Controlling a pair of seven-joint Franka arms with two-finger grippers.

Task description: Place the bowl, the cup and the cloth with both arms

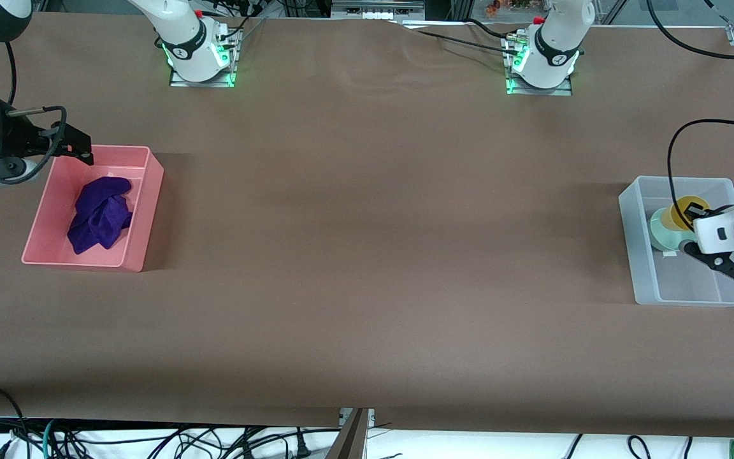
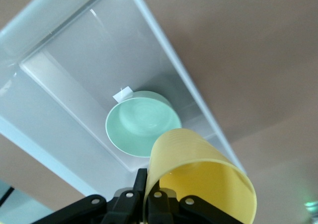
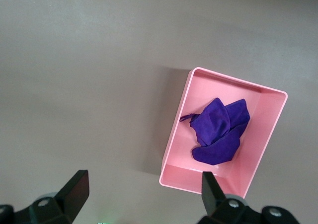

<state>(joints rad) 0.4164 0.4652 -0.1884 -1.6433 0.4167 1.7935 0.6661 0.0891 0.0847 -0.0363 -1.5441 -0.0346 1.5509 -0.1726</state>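
The purple cloth (image 1: pixel 100 214) lies crumpled in a pink bin (image 1: pixel 150 185) at the right arm's end of the table; it also shows in the right wrist view (image 3: pixel 218 132). My right gripper (image 1: pixel 80 145) is open and empty, up over the pink bin's corner (image 3: pixel 144 191). The mint-green bowl (image 1: pixel 662 231) sits in a clear bin (image 1: pixel 634 242) at the left arm's end. My left gripper (image 1: pixel 698 210) is shut on the wall of the yellow cup (image 1: pixel 679 213) and holds it tilted over the bowl (image 2: pixel 141 124). In the left wrist view the cup (image 2: pixel 198 169) is pinched at its rim by my left gripper (image 2: pixel 147 184).
The brown table (image 1: pixel 367 255) spreads wide between the two bins. The arm bases (image 1: pixel 201 57) stand along the table's edge farthest from the front camera. Cables hang past the table's nearest edge. The clear bin (image 2: pixel 74 60) has tall walls.
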